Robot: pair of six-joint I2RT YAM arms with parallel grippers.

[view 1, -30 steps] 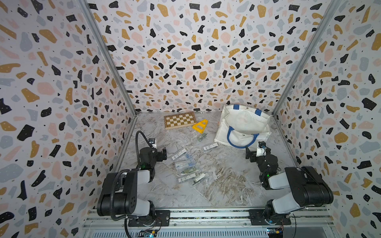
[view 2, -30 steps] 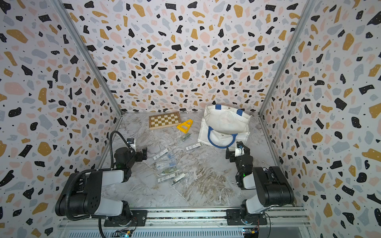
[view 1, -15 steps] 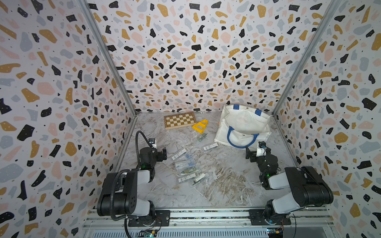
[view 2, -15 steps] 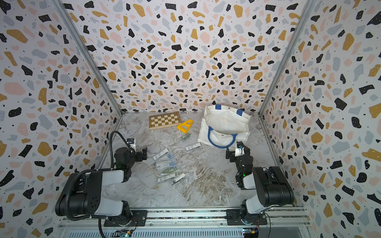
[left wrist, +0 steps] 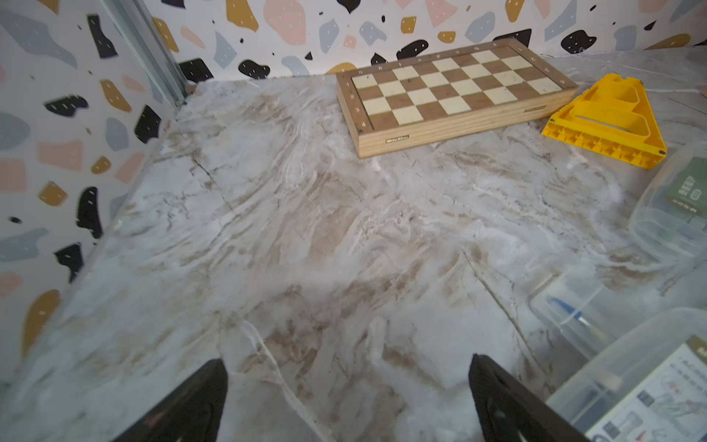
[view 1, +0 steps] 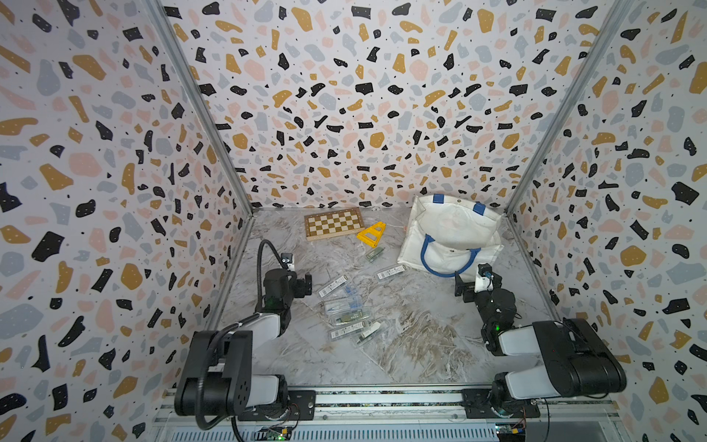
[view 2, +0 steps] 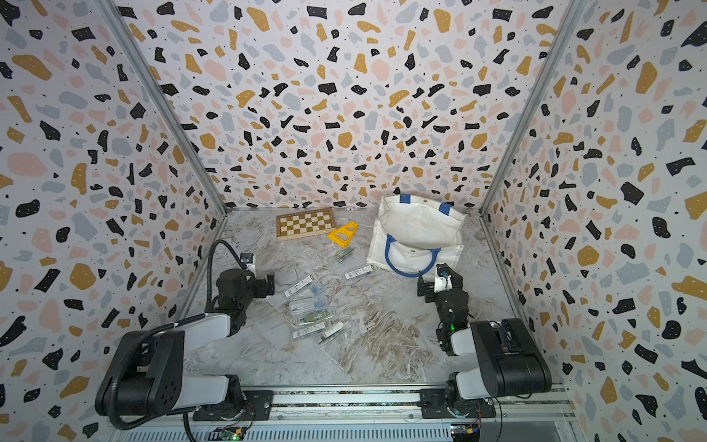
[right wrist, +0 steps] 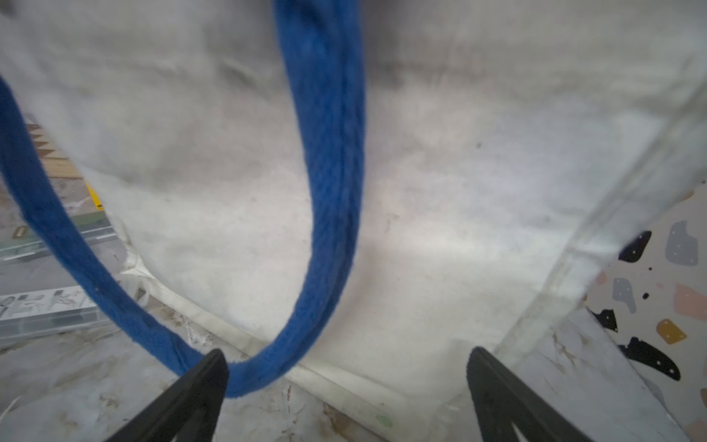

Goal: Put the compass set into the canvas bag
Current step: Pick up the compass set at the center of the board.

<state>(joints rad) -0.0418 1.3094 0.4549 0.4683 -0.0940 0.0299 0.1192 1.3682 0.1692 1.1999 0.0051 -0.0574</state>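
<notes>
a: speckled terrazzo walls all round, a marbled surface [view 1: 421, 344] below. what's going on at the near edge?

b: nothing lifted yet. both arms sit low. the left gripper [left wrist: 347, 359] has its jaws spread wide over bare marble, holding nothing. the right gripper [right wrist: 346, 351] is just as wide and empty, nosed up to the bag's blue handle [right wrist: 321, 191]. i can't tell if it touches.

a: and the compass set?

b: the compass set cases [view 1: 350, 317] lie scattered mid-surface, clear and flat, just beside the left gripper, with two more nearer the bag. all are outside it.

a: the bag?

b: the canvas bag [view 1: 451, 229] is slumped in the far right corner, handle loop facing us. a chessboard [view 1: 333, 224] and a yellow triangle [view 1: 371, 234] sit by the far edge.

a: so the very first step.

b: i'd say so. next, the left should pinch one case across its narrow width; the bag's mouth is already open.
</notes>
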